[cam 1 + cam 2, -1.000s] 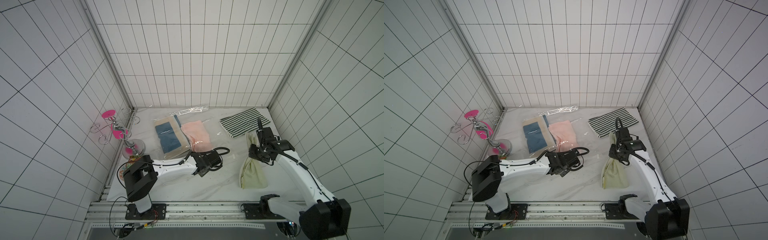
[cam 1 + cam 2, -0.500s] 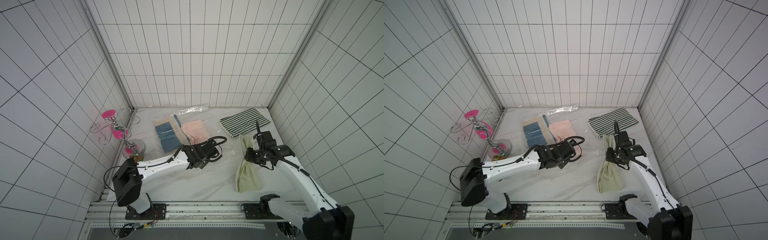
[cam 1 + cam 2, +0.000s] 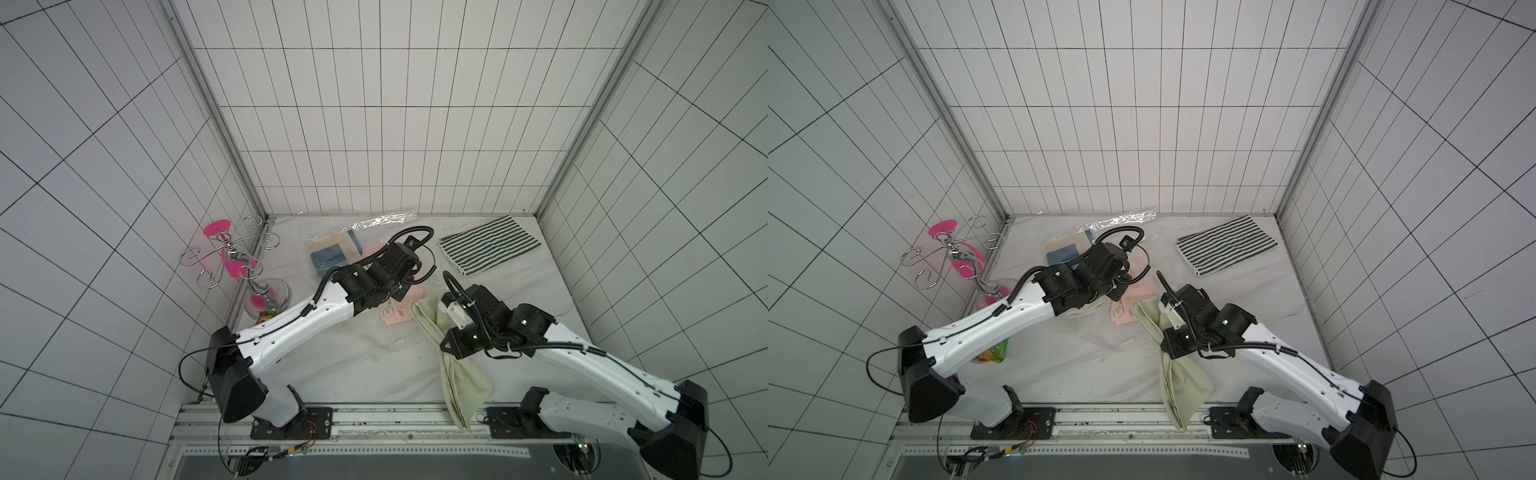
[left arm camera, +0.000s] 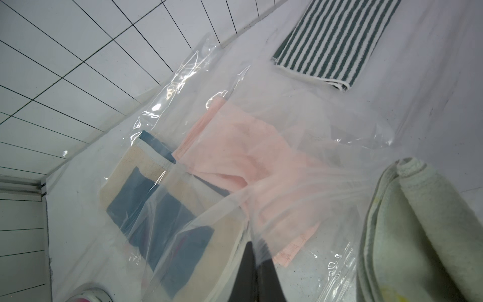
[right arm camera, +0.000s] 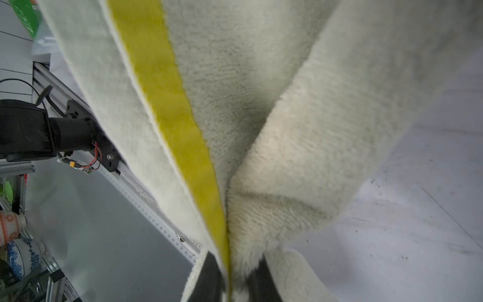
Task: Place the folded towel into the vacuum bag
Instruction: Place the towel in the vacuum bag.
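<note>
The vacuum bag (image 3: 376,230) (image 3: 1121,219) lies at the back middle of the table, clear and crinkly. Inside it are a pink towel (image 4: 235,141) and a blue-and-beige towel (image 4: 146,193). My left gripper (image 4: 257,252) is shut on the bag's upper sheet (image 4: 274,183) and holds it lifted above the pink towel. My right gripper (image 5: 236,264) (image 3: 448,348) is shut on the folded towel (image 3: 463,386) (image 3: 1183,386) (image 5: 261,104). This towel is cream with a yellow band. It hangs just right of the bag's raised edge, lower end over the front rail.
A green-and-white striped towel (image 3: 490,245) (image 3: 1225,245) lies flat at the back right. A chrome stand with pink discs (image 3: 237,257) is at the left wall, with a green packet (image 3: 996,353) near it. An aluminium rail (image 3: 374,419) runs along the front edge.
My left gripper has drawn back toward the wall, raising the bag's sheet. My right arm has carried the cream towel left toward the bag, and the towel now hangs lower over the front rail.
</note>
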`<state>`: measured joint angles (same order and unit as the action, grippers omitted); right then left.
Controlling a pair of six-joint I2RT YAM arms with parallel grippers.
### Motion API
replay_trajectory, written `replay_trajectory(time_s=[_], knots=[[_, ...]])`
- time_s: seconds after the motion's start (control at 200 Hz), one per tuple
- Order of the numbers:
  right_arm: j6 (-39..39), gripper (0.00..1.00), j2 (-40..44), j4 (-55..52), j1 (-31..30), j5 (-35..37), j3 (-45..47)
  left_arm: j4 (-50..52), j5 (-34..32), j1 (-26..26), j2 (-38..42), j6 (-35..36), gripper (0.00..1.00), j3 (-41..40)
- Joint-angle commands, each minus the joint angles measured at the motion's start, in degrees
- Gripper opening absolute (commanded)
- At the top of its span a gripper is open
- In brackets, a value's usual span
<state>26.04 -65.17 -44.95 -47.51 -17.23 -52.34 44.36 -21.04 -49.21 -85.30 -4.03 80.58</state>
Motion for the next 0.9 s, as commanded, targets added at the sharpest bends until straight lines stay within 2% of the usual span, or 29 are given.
replay_trajectory(time_s=[0.0, 0.06, 0.16, 0.28, 0.455, 0.6, 0.69, 0.805, 0.9], knots=[[-1.1, 0.00, -6.5, 7.0, 0.1, -0.7, -5.8, -5.9, 2.1, 1.8, -0.6, 0.3, 0.00, 2.6], [-2.1, 0.00, -11.6, 8.1, 1.6, -0.7, -9.9, -6.7, 3.2, 2.4, -0.9, 0.2, 0.00, 3.4], [-2.1, 0.00, -18.0, 12.1, 4.8, -5.7, -15.8, -7.7, 5.1, 2.6, -1.1, 0.2, 0.00, 4.3], [-2.9, 0.00, -22.3, 12.9, 3.5, -10.0, -22.1, -7.8, 4.8, 3.4, -2.1, 0.6, 0.00, 5.8], [-5.1, 0.00, -23.4, 10.9, 0.8, -11.2, -20.5, -9.9, 7.6, 8.6, -3.0, -1.4, 0.00, 7.2], [-7.9, 0.00, -24.0, 7.9, 0.6, -12.2, -18.4, -10.5, 10.1, 9.2, -3.6, -1.1, 0.00, 8.4], [-10.0, 0.00, -25.8, 6.2, 1.4, -11.6, -18.4, -10.7, 12.5, 9.1, -3.6, -1.7, 0.00, 7.9], [-10.8, 0.00, -29.4, 7.1, 5.3, -11.5, -19.2, -11.8, 14.9, 9.0, -2.9, -2.6, 0.00, 6.4], [-12.7, 0.00, -31.8, 7.1, 6.2, -3.3, -23.2, -12.0, 18.7, 8.2, -2.4, -2.7, 0.00, 5.4]])
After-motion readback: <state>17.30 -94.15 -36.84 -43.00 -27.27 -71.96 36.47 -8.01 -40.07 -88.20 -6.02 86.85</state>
